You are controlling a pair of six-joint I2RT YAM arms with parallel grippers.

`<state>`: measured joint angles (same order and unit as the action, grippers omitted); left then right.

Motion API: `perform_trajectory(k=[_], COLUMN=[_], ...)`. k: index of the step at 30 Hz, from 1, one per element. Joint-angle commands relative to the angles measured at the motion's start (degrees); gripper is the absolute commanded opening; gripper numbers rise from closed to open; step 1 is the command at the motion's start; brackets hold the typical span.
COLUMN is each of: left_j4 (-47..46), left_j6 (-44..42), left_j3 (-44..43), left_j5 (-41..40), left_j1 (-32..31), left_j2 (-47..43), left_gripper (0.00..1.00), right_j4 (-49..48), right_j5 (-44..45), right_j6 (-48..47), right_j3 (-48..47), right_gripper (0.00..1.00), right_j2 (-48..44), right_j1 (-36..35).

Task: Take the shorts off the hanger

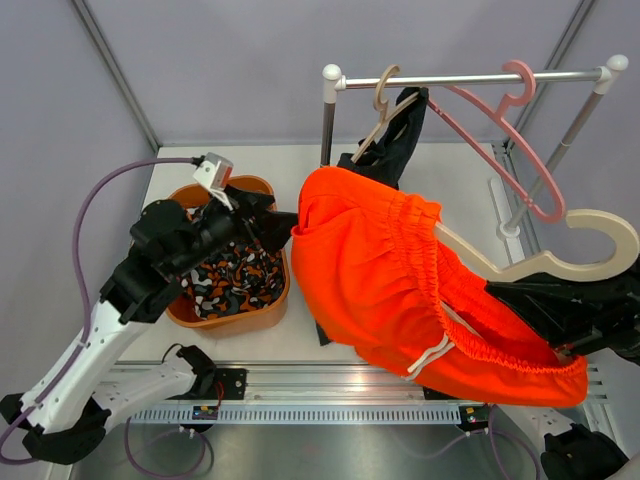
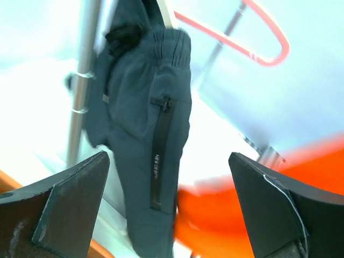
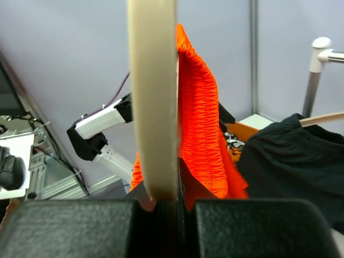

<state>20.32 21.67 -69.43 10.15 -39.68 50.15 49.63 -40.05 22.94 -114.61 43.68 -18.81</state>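
Note:
Bright orange shorts with a white drawstring hang over a cream hanger, held out in front of the rack. My right gripper is shut on that hanger; in the right wrist view the hanger stands up from between the jaws of the right gripper, with the orange shorts just behind. Navy shorts hang from a beige hanger on the rail. Camouflage shorts lie in the orange bin. My left gripper is open and empty above the bin's right side, facing the navy shorts.
A metal clothes rack stands at the back right of the white table. An empty pink hanger hangs from its rail. An aluminium rail with both arm bases runs along the near edge. Grey walls close in the back and sides.

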Motion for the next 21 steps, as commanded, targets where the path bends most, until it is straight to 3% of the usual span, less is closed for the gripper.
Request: perform_trajectory(k=[1, 9, 13, 16, 21], left_j4=[-1.6, 1.7, 3.9, 4.8, 4.2], left_j6=[-2.4, -2.0, -2.4, -2.2, -1.5], left_j3=[-3.3, -4.0, -5.6, -6.2, -6.6], left_j5=[-8.4, -21.0, -18.8, -16.5, -14.1], left_j1=[-0.1, -0.2, -0.1, -0.1, -0.7], left_j2=[-5.1, -8.9, -5.3, -2.4, 3.4], left_gripper=[0.99, 0.99, 0.99, 0.98, 0.97], right_j4=[-7.7, -11.1, -12.0, -11.6, -8.0], right_j5=[-4.4, -1.2, 2.5, 8.0, 25.3], right_j6=[2.9, 2.7, 1.7, 0.0, -3.5], right_j3=[5.8, 19.6, 21.8, 21.4, 18.5], right_gripper=[0.00, 0.00, 0.00, 0.00, 0.00], right_j2=[4.2, 6.7, 8.6, 11.4, 16.8], right_j1=[-0.4, -0.4, -1.5, -6.0, -18.0])
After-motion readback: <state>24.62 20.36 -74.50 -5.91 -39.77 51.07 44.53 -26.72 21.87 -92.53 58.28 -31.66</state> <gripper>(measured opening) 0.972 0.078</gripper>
